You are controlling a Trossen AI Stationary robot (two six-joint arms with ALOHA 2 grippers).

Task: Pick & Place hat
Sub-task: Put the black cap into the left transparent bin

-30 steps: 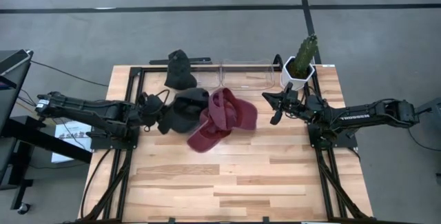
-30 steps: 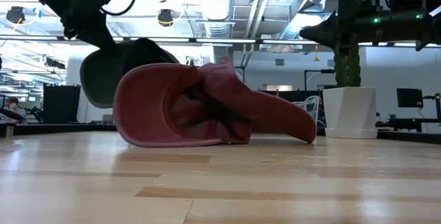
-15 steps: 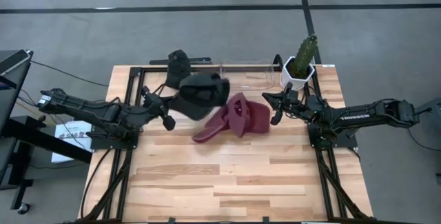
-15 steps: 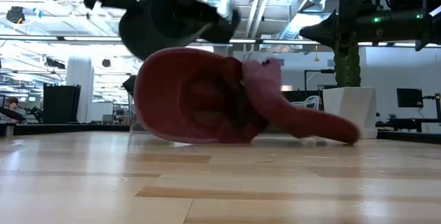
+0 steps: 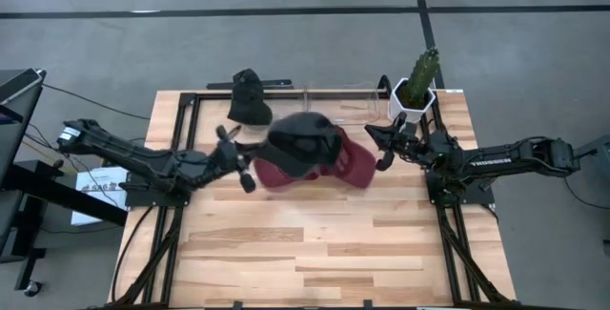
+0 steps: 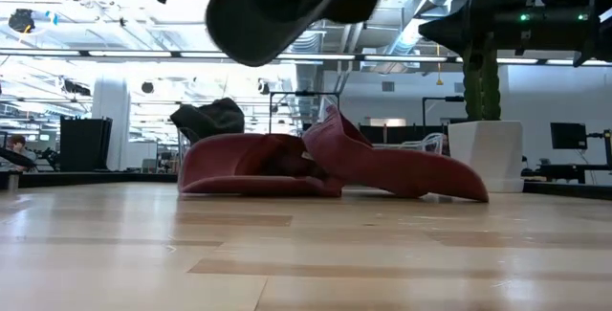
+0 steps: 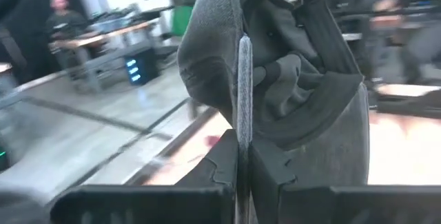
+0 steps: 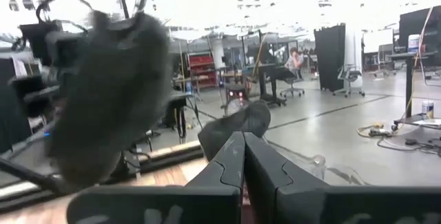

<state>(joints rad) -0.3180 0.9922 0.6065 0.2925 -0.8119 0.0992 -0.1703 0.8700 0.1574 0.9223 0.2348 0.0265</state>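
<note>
The left gripper (image 5: 255,160) reaches in from the table's left edge toward the middle, its fingers (image 7: 231,158) pinched tight on the brim of a dark grey fabric cap (image 5: 303,139). The cap hangs in the air, clear of the light wooden slat table (image 5: 324,243), directly above two maroon fabric caps (image 5: 357,165). In the low view the grey cap (image 6: 277,5) is well above the maroon ones (image 6: 335,167), which lie in a heap on the wood, not touched by either arm.

Toward the far edge of the table, left of centre, a second dark fabric hat (image 5: 248,100) sits alone on the surface. Beside it along the far edge stands a clear plastic open box (image 5: 338,100); what it holds cannot be made out from above. At the far right corner a white angular pot (image 5: 412,101) stands upright with a green cactus (image 5: 423,68) planted in it.

The right gripper (image 5: 384,148) is held above the table near the right edge, just in front of the pot, its fingers (image 8: 238,162) pressed together with nothing between them. It is near the maroon caps' right side but apart from them.

In the left wrist view a person shows far back in the room.
</note>
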